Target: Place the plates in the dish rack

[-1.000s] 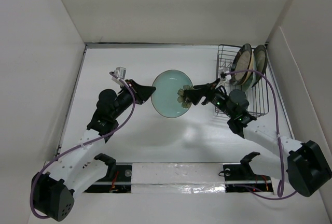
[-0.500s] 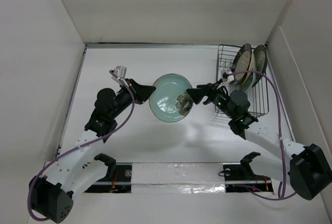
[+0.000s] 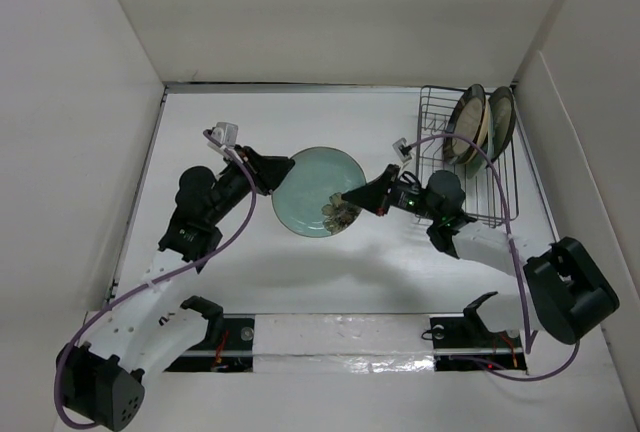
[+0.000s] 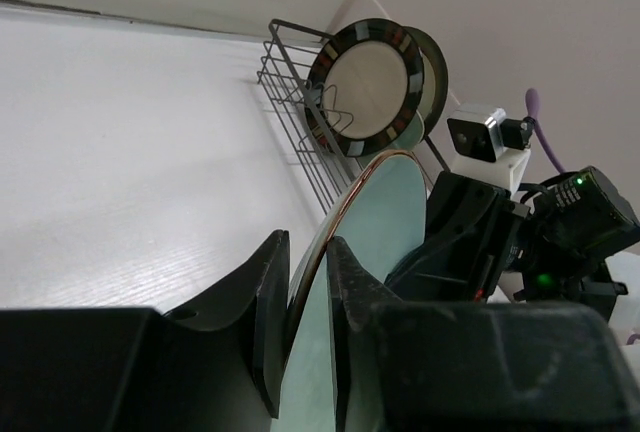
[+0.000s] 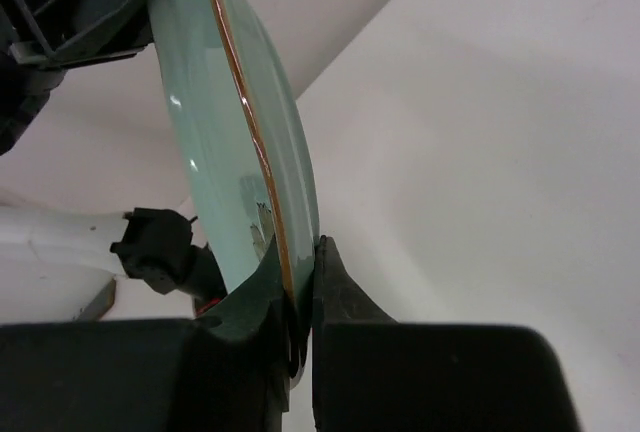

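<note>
A teal round plate (image 3: 310,187) with a dark flower hangs tilted above the table's middle, between both arms. My left gripper (image 3: 284,170) straddles its left rim; in the left wrist view the rim (image 4: 385,212) runs between the jaws of that gripper (image 4: 308,242), with a thin sliver showing beside one finger. My right gripper (image 3: 350,202) is shut on the opposite rim, and the right wrist view shows both jaws of it (image 5: 300,252) pressed on the plate (image 5: 215,132). The black wire dish rack (image 3: 440,102) stands at the back right.
In the rack a cream plate with a dark striped rim (image 3: 466,124) (image 4: 370,77) stands upright, with another plate (image 3: 500,117) behind it. White walls close in the table at the left, back and right. The right arm's purple cable loops over the rack.
My right gripper has gone from open to shut on the plate's right rim. The plate has shifted a little left and toward the near edge, and both arms have followed it.
</note>
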Available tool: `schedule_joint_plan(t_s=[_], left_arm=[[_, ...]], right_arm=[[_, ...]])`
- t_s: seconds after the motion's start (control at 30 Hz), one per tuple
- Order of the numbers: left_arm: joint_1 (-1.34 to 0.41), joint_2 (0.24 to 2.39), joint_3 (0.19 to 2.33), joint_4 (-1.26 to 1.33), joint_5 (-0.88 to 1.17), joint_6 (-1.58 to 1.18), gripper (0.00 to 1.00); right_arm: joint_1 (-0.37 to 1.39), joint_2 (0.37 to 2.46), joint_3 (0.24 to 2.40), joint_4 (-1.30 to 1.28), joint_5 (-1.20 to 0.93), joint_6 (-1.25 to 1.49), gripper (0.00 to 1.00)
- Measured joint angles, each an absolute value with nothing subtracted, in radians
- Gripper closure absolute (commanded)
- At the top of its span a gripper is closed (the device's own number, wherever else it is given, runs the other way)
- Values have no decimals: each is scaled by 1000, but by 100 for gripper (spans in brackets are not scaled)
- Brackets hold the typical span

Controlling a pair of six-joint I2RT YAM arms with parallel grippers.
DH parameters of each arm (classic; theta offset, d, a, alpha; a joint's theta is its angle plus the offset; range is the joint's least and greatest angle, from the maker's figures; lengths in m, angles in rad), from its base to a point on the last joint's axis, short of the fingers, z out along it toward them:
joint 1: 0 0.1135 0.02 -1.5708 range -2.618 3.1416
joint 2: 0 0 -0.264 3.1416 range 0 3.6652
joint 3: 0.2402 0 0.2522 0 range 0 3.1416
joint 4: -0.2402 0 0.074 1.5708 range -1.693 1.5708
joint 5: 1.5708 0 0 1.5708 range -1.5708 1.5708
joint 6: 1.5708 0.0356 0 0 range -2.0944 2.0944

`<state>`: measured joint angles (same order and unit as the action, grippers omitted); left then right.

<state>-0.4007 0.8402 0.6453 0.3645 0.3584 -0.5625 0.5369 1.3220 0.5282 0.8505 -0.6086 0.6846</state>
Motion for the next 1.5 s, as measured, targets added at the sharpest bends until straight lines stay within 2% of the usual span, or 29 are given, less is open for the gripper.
schedule_joint_plan(t_s=[0.07, 0.17, 0.2, 0.3, 0.4, 0.6, 0.73, 0.93, 1.1, 1.5], left_arm=[[-403, 835, 666, 345, 355, -544, 100], [-422, 828, 719, 274, 331, -514, 81], [-428, 828, 739, 249, 319, -505, 68], [-442, 827, 803, 176, 245, -472, 47], [-441, 813, 862, 123, 158, -427, 34], [-441, 743, 872, 67, -2, -334, 28], [-441, 718, 840, 52, -58, -300, 28], [-441, 689, 795, 34, -81, -272, 28], [-441, 670, 793, 32, -80, -270, 28], [-441, 666, 793, 32, -80, -270, 28]], right_arm=[[537, 1303, 523, 869, -609, 698, 100], [539, 1259, 522, 854, -596, 694, 100], [542, 1233, 522, 834, -586, 684, 100], [547, 1140, 540, 729, -511, 602, 100], [535, 1093, 616, 575, -403, 526, 100], [497, 1115, 878, 259, 85, 346, 100], [444, 1155, 984, 166, 445, 209, 100], [344, 1251, 1098, 58, 774, 43, 100], [295, 1364, 1191, 25, 849, -36, 100], [232, 1566, 1213, -23, 752, -30, 100]])
